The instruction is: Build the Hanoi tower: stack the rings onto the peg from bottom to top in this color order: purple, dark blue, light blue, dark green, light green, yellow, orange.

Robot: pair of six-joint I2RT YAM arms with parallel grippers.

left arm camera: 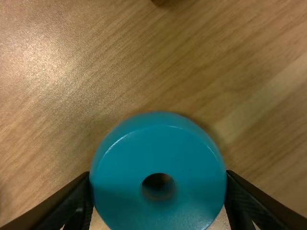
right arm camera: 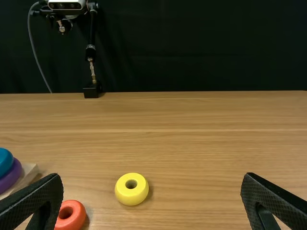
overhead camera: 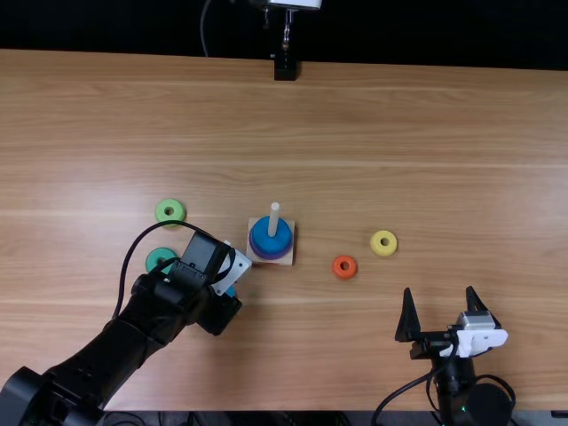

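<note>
In the top view my left gripper [overhead camera: 232, 268] is left of the peg base [overhead camera: 253, 256], over the light blue ring [overhead camera: 231, 291]. The left wrist view has this gripper [left arm camera: 159, 191] shut on the light blue ring [left arm camera: 158, 153], a finger against each side. Around the peg [overhead camera: 273, 218] lies a dark blue ring [overhead camera: 270, 241] above a purple ring [overhead camera: 270, 257]. Dark green [overhead camera: 158, 257] and light green [overhead camera: 169, 210] rings lie at left; orange [overhead camera: 344, 267] and yellow [overhead camera: 383, 243] at right. My right gripper [overhead camera: 440, 297] stands open near the front edge, also open in its wrist view [right arm camera: 152, 179].
A black stand foot [overhead camera: 285, 69] rests at the table's back edge. The left arm [overhead camera: 133, 342] stretches over the front left of the table [overhead camera: 426, 133], close beside the dark green ring. Bare wood lies between the peg base and the orange ring.
</note>
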